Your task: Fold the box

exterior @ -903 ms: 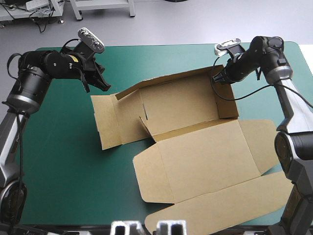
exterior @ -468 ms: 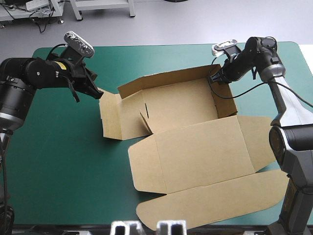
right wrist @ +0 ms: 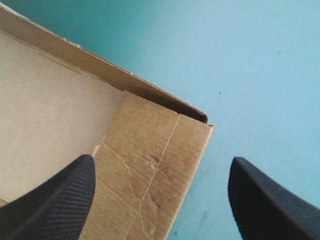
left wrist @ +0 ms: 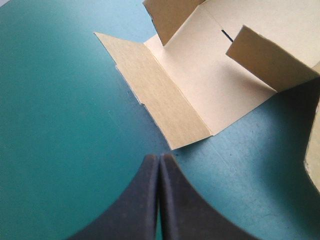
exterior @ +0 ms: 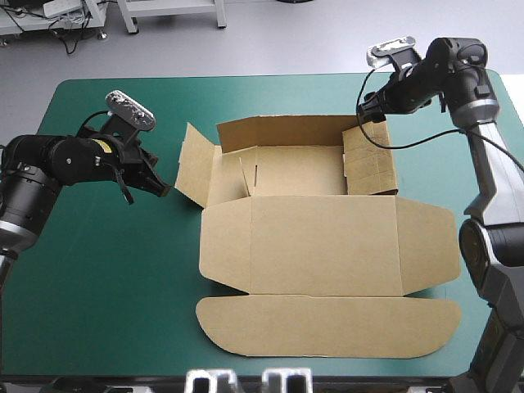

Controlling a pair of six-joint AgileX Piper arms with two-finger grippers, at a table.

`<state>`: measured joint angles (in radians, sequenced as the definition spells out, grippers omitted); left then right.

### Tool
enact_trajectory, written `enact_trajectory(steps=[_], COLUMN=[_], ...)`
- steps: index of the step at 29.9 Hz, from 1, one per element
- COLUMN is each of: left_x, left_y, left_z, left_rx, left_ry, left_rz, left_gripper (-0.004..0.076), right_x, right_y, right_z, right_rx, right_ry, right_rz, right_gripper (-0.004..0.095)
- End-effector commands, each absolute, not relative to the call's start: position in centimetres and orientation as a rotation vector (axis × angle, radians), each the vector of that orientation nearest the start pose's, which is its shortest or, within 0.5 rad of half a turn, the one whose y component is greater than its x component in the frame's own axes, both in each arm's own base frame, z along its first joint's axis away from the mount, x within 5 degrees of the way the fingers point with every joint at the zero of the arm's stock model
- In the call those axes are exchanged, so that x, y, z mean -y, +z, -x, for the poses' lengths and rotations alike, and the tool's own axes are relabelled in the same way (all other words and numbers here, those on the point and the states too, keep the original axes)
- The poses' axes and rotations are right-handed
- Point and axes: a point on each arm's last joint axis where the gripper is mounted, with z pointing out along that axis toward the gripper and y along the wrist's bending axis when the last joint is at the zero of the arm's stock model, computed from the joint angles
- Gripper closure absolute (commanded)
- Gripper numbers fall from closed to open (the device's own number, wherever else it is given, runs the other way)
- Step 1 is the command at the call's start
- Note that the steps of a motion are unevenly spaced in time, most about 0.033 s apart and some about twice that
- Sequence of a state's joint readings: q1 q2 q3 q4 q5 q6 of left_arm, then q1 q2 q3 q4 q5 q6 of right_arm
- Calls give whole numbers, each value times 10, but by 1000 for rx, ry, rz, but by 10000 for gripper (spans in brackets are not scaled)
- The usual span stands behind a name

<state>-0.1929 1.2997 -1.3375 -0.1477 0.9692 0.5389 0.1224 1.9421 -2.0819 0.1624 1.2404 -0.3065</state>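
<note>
The brown box (exterior: 303, 246) lies in the middle of the teal-green table with its back wall raised. Its right wall (exterior: 368, 160) stands folded inward, its left flap (exterior: 195, 168) tilts up, and its lid lies flat toward the front. My left gripper (exterior: 160, 187) is shut and empty, just off the left flap's outer edge. In the left wrist view its black fingers meet in a point (left wrist: 160, 158) close to the flap (left wrist: 170, 95), not touching it. My right gripper (exterior: 368, 111) hovers open over the box's far right corner (right wrist: 192, 117); its fingers (right wrist: 55, 200) stand apart, holding nothing.
The lid's long rounded tuck flap (exterior: 327, 327) reaches close to the table's front edge. Bare teal-green cover (exterior: 98, 278) lies left of the box and behind it (exterior: 262, 94).
My right gripper has opened, let go of the box's right wall and risen slightly. The box has turned square to the table. My shut left gripper has drawn toward the front.
</note>
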Motion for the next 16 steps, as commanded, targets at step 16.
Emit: enact_trajectory(steps=[16], left_x=[63], left_y=[412], left_z=[-256], left_rx=[-2131], left_ry=[-51], left_rz=[-718], left_gripper=[733], right_x=[-61], right_y=[322], right_z=[-400], right_rx=[-2727], right_ry=[182], right_rz=[449], right_gripper=[235])
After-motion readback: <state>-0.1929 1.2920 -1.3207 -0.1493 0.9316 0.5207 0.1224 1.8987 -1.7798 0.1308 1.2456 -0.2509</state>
